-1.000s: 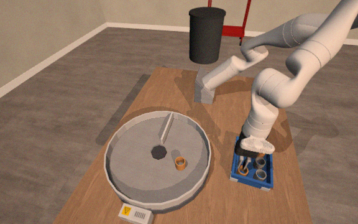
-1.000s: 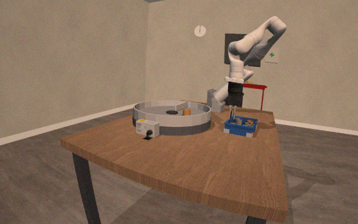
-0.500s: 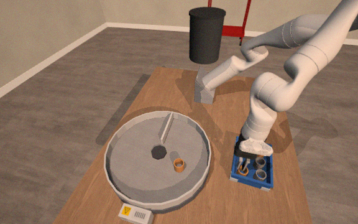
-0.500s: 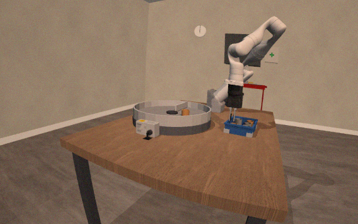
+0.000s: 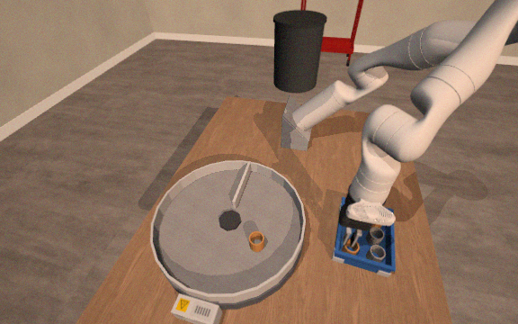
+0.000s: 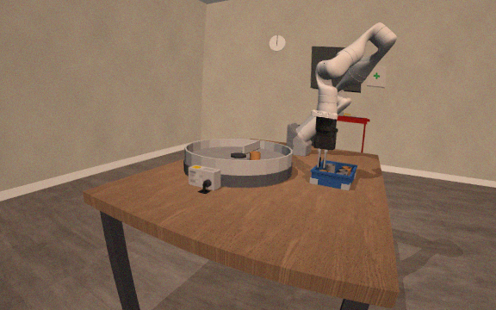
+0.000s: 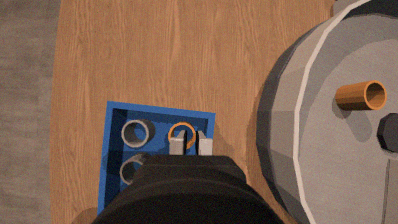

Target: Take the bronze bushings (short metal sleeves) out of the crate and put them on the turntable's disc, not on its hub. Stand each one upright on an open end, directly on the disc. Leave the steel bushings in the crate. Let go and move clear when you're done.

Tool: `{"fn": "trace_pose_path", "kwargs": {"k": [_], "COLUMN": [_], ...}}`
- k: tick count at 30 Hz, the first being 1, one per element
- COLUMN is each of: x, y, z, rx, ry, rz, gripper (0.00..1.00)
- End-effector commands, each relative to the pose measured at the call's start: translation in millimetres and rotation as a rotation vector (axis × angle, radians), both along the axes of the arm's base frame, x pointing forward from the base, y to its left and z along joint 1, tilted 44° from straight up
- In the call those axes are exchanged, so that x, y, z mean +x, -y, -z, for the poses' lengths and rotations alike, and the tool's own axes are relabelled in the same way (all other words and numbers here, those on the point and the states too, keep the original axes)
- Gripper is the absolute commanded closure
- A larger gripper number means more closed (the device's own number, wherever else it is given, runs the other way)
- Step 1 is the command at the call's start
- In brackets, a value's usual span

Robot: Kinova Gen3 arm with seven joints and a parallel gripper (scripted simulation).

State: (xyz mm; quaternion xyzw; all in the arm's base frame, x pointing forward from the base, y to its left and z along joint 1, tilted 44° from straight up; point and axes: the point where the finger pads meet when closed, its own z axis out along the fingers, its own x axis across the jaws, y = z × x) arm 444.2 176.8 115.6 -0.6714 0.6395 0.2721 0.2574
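A blue crate [image 5: 366, 245] sits on the table to the right of the turntable [image 5: 227, 225]. It holds two bronze bushings [image 7: 181, 135] and two steel bushings [image 7: 137, 133] [image 7: 131, 170], all standing upright. My gripper [image 7: 191, 138] is down in the crate, narrowly open. One finger is inside a bronze bushing [image 5: 352, 247] and the other outside, astride its wall; they do not clamp it. Another bronze bushing [image 5: 256, 238] stands upright on the disc, just right of the dark hub [image 5: 229, 220]. It also shows in the wrist view [image 7: 361, 95].
A raised rim rings the turntable, and a grey bar [image 5: 241, 184] runs from the rim toward the hub. A small control box [image 5: 197, 309] sits at the table's front edge. My arm's grey base block [image 5: 295, 130] is at the back. A black bin [image 5: 299, 50] stands behind the table.
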Motion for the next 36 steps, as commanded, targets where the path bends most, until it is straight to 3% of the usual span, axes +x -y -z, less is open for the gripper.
{"fn": "trace_pose_path", "kwargs": {"k": [1, 36], "x": [1.1, 2.1], "y": [-0.5, -0.4], "z": [0.5, 3.3], "rx": [0.003, 0.003], "ry": [0.003, 0.003], "rz": [0.004, 0.004], "gripper": [0.64, 0.64]}}
